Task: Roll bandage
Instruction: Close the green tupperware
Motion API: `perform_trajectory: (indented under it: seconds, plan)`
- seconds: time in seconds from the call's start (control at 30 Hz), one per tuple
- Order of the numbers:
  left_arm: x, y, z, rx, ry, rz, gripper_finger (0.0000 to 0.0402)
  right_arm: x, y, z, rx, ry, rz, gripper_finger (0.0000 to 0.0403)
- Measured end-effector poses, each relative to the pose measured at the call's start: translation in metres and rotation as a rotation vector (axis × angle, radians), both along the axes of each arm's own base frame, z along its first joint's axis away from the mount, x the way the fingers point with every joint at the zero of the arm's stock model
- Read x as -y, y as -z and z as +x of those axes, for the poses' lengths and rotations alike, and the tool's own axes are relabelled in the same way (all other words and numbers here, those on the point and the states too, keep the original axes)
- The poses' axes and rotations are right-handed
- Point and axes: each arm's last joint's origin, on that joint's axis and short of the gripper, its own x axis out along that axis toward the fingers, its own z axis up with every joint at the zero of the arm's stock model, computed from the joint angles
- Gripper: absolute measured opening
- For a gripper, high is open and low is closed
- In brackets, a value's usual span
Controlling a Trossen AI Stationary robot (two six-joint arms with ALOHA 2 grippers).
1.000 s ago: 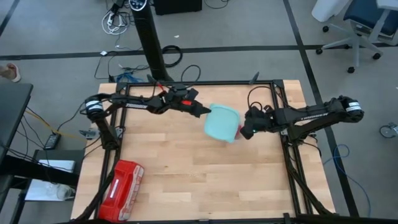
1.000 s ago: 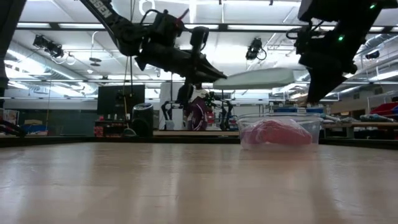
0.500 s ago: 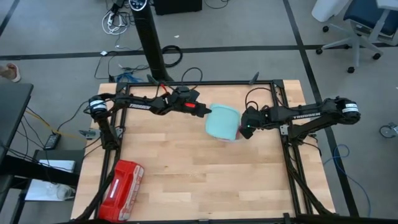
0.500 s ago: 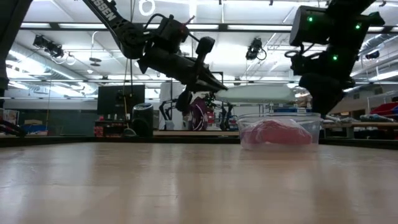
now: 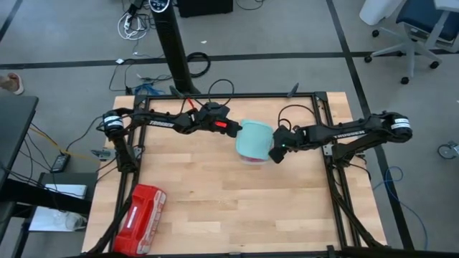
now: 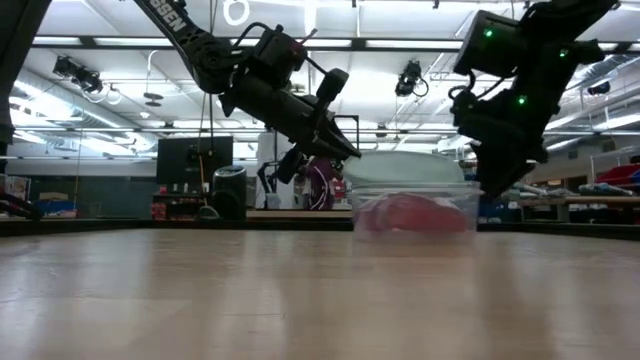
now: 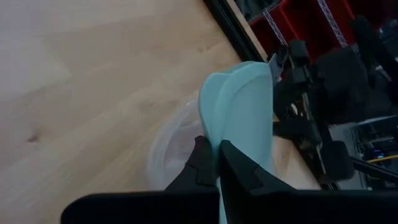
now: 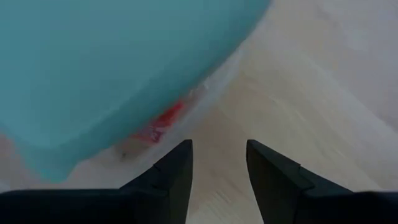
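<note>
The left claw [image 7: 217,163] is pinched tight on the near edge of a teal lid [image 7: 245,118], holding it tilted over a clear tub [image 6: 412,205] just beyond its fingertips. The lid looks like light, bendy plastic, so a grip on one edge may let it sag or slip.

Under the lid, inside the tub, lies the bandage [image 6: 410,213], a dusky pink-red bundle of soft cloth resting on the tub floor. It should be light, limp and easy to crush, unlikely to break, but liable to unravel; a hold across the middle of the bundle looks safest.

On the tub's far side the right claw [image 8: 216,163] hangs low over the desk [image 5: 215,193], fingers parted and empty, just beside the tub wall.
</note>
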Motion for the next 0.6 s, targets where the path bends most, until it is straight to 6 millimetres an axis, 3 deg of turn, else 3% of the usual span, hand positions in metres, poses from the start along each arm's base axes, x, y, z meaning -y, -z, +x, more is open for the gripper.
perform_trajectory:
  seconds: [0.3,0.6]
  plan:
    - [0.002,-0.001,-0.001,-0.005,0.035,-0.019,0.0001,-0.001,0.012,0.007,-0.044,-0.034,0.023,0.0149]
    - [-0.006,0.002,-0.007,-0.021,0.150,-0.072,0.0001,-0.003,0.010,0.007,-0.042,-0.058,0.002,0.0149]
